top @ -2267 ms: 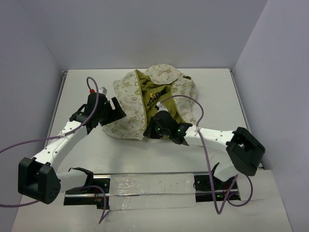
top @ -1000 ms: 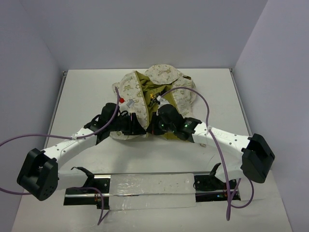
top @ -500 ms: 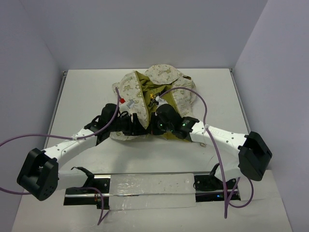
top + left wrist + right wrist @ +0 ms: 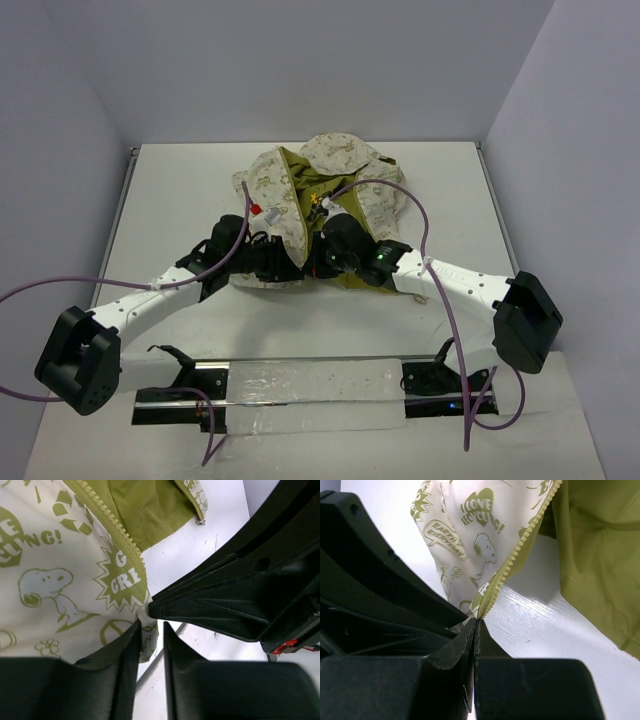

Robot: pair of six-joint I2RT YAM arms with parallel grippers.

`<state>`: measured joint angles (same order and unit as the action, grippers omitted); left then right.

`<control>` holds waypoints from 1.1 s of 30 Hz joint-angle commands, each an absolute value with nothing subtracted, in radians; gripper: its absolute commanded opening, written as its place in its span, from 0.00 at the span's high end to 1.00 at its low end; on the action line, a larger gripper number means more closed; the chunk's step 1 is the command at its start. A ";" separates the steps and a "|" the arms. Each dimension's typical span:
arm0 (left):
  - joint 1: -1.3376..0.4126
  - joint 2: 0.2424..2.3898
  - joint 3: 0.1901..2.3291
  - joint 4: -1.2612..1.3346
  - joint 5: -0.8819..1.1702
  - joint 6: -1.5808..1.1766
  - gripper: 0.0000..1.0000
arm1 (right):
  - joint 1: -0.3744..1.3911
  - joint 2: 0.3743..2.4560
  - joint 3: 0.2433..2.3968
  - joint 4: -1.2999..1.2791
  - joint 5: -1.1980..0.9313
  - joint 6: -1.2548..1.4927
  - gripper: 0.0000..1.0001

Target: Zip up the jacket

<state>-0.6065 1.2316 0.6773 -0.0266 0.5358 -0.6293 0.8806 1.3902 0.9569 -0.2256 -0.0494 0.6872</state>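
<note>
The cream jacket with olive prints lies open at the back of the table, its olive lining showing. Both grippers meet at its near hem. My right gripper is shut on the lower end of one olive zipper edge, the tape running up from its tips. My left gripper is open with a narrow gap. The printed hem corner sits between its tips against the left finger. In the top view the left gripper and right gripper nearly touch. The opposite zipper edge lies apart.
The right gripper's black body fills the space just beyond my left fingers. A metal rail with a clear plastic sheet runs along the near edge. Purple cables loop over both arms. Walls close the table on three sides.
My left arm came in from the side to the jacket's near hem. In the last half second the left jaws narrowed round the hem corner. The right gripper stayed shut on the zipper edge.
</note>
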 commanded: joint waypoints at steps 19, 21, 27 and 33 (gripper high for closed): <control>-0.619 1.220 0.640 0.029 0.476 -0.676 1.00 | 0.816 1.296 0.993 -0.305 0.044 0.684 0.17; -0.605 1.209 0.632 0.032 0.435 -0.712 1.00 | 0.777 1.204 0.923 -0.322 0.115 0.693 0.17; -0.535 1.122 0.607 0.016 0.250 -0.928 1.00 | 0.536 0.969 0.740 -0.462 0.322 0.655 0.14; -0.500 1.068 0.655 -0.058 0.153 -0.983 1.00 | 0.337 1.108 0.773 -0.553 0.283 0.507 0.03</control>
<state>-0.5088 1.0947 0.6086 -0.0182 0.2460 -0.9202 0.4133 0.9846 0.7461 -0.4642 0.2629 0.6208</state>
